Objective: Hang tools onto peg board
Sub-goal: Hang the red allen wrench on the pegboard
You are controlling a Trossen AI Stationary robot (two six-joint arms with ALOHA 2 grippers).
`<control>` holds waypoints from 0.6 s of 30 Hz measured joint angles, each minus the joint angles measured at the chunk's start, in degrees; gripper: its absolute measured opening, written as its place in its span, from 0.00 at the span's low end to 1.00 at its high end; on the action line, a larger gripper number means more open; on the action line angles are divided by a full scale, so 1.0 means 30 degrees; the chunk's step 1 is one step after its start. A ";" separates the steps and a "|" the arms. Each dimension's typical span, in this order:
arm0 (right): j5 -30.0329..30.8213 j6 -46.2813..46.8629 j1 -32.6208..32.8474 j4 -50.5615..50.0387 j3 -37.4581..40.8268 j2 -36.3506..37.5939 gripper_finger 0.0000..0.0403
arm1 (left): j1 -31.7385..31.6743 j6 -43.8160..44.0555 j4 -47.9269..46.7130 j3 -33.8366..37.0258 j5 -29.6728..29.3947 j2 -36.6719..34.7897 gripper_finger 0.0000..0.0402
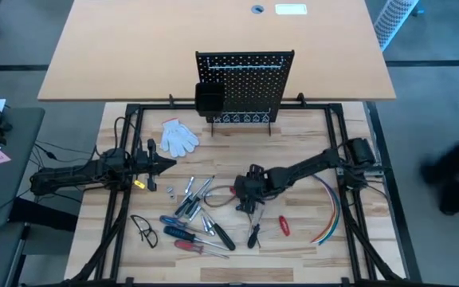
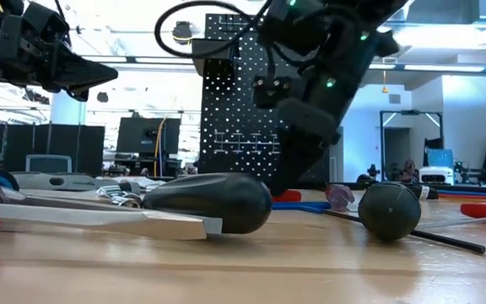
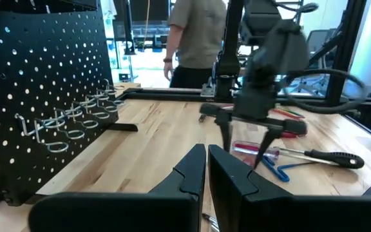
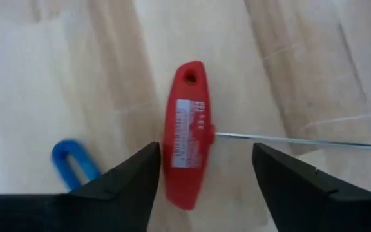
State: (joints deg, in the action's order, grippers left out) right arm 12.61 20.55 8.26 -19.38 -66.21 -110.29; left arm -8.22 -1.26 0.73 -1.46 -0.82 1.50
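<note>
A: Start big. What stands on the table (image 1: 309,135)?

B: The peg board (image 1: 249,80) is upright at the far edge, a black bin (image 1: 209,99) fixed to its left side and wire hooks (image 3: 69,119) on its face, all bare. The tools (image 1: 198,215) lie scattered on the near half of the wood, well apart from it: screwdrivers with blue, red and black handles.

A: And the arms?

B: The right gripper (image 4: 205,174) hangs low over the middle of the table, fingers spread wide on either side of a red T-handle key (image 4: 187,132) that lies flat on the wood. It may be brushing one finger; I can't tell, but nothing is gripped. A blue handle (image 4: 73,161) lies just beside it.

A: The left one?

B: The left gripper (image 3: 207,169) waits above the table's left side, fingers pressed together with nothing between them.

A: Anything small?

B: A white glove (image 1: 179,136) near the board, coloured cables (image 1: 329,211) at the right.
</note>
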 joint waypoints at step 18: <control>-0.2276 -0.2791 -0.1041 0.0461 0.0847 -0.0019 0.23 | 0.0001 0.0000 0.0000 -0.0004 0.0007 -0.0007 0.04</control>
State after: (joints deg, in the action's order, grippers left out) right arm 5.78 12.18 5.14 -18.00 -63.67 -110.35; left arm -8.22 -1.26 0.73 -1.48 -0.80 1.48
